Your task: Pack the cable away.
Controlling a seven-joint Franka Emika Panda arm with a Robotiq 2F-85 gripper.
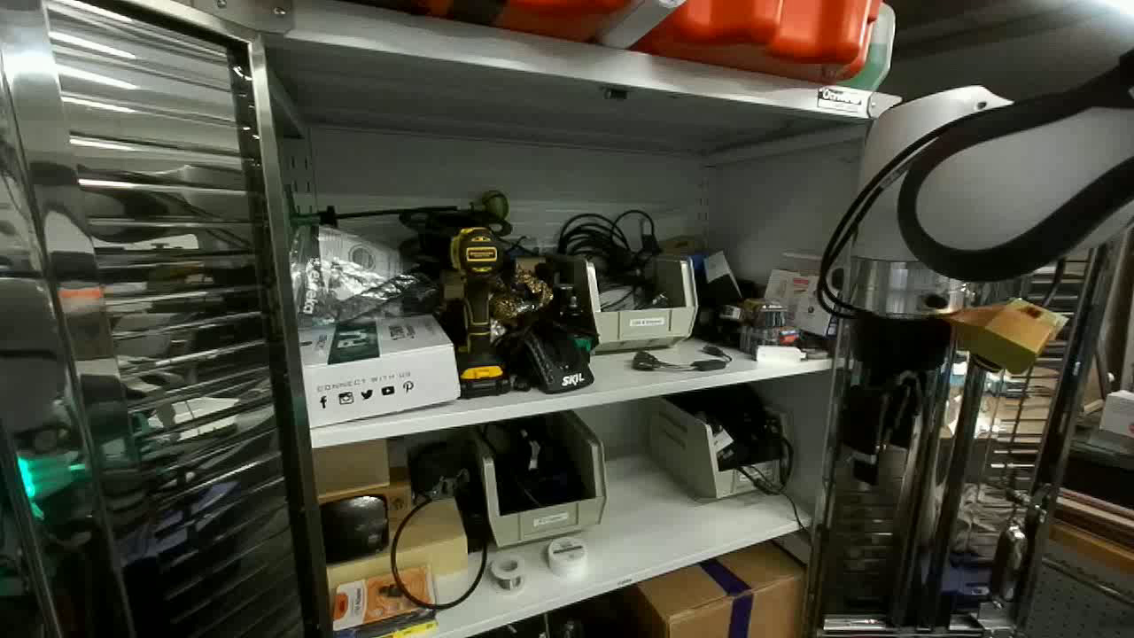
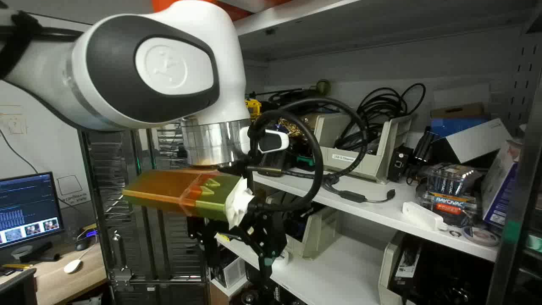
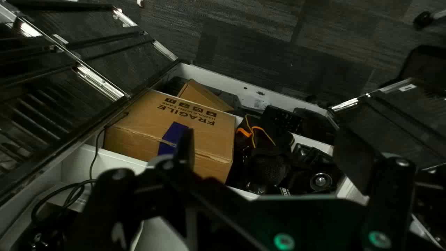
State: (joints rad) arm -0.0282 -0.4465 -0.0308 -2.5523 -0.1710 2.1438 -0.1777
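Observation:
A short dark cable point(image 1: 678, 361) with thicker ends lies loose on the upper shelf, in front of a labelled grey bin point(image 1: 645, 330) holding coiled black cables point(image 1: 602, 241). Both exterior views show this cable point(image 2: 355, 195) and bin point(image 2: 353, 163). My gripper point(image 1: 873, 443) hangs outside the shelves in front of the cabinet, apart from the cable. In an exterior view the gripper point(image 2: 250, 254) is below the upper shelf's level. In the wrist view my gripper point(image 3: 270, 153) has its fingers wide apart with nothing between them. The cable is out of the wrist view.
The upper shelf point(image 1: 532, 397) also holds a yellow drill point(image 1: 478, 301), a white box point(image 1: 381, 368) and batteries point(image 2: 451, 190). More bins point(image 1: 545, 523) with cables stand on the lower shelf. A cardboard box point(image 3: 195, 132) sits below. Cabinet doors point(image 1: 168, 354) stand open at the sides.

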